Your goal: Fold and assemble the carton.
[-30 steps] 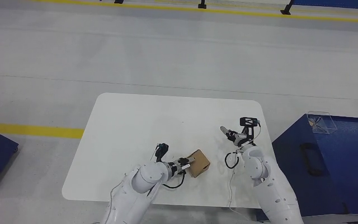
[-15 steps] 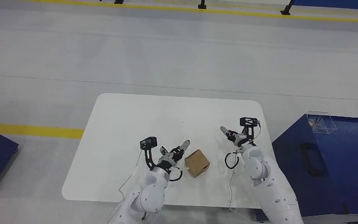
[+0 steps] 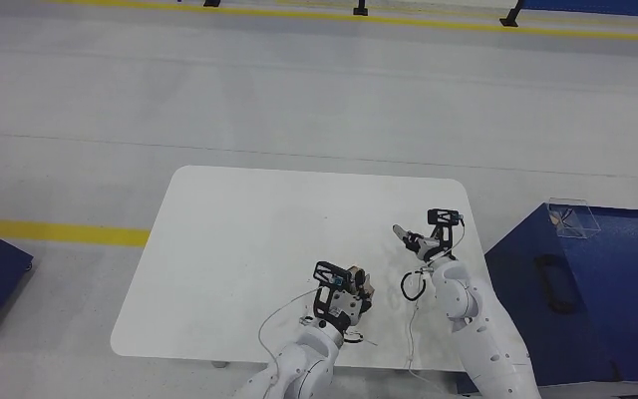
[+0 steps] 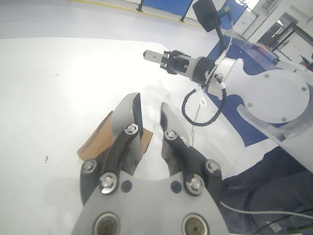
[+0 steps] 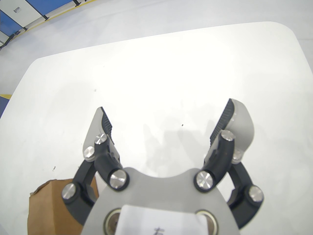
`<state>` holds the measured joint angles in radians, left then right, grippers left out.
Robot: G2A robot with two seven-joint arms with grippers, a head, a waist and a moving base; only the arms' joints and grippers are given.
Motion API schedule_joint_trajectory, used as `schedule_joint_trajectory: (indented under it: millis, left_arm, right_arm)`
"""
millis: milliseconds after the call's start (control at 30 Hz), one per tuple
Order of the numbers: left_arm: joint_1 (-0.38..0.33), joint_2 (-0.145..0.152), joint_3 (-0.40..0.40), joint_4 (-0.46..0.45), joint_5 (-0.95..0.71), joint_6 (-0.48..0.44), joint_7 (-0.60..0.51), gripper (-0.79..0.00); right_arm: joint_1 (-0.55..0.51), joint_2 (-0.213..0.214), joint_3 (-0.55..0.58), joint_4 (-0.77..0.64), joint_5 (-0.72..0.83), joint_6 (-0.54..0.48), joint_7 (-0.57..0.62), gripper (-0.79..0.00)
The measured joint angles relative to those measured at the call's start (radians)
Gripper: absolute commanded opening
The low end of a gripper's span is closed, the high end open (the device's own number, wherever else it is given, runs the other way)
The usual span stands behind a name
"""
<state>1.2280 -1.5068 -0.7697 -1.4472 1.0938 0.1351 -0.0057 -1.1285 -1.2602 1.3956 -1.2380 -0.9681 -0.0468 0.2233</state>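
The left gripper point(image 4: 149, 108) is held roughly level, its two fingers point(image 4: 133, 113) parted by only a narrow gap. Beyond its tips and off to one side — well apart — the right gripper point(image 5: 166, 108) lies roughly level, its fingers point(image 5: 228, 121) spread wide.

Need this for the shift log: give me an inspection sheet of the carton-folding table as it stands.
Surface: white table, a few small dark marks.
Job's things: brown carton, box-shaped, near the robot-side edge.
Clutter: nothing seen.
Grippers: left gripper nearly closed, just over the carton, holding nothing; right gripper open, empty, over bare table.
Cables: black loop at the right wrist, apart from the carton.
Surroundings: blue cabinet beside the table; yellow floor line.
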Motion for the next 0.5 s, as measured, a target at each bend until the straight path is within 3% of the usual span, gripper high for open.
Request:
schedule_joint_trajectory:
  millis: [333,500]
  left_arm:
    - [-0.051,-0.023,0.012,0.100,-0.018,0.067,-0.128,-0.785]
    - [-0.056,-0.033,-0.001,0.098,-0.044,0.079,-0.081,-0.785]
  right_arm:
    - [0.000,0.000,0.000,0.000,0.000,0.000,0.000,0.000]
    - [0.000,0.000,0.000,0.000,0.000,0.000,0.000,0.000]
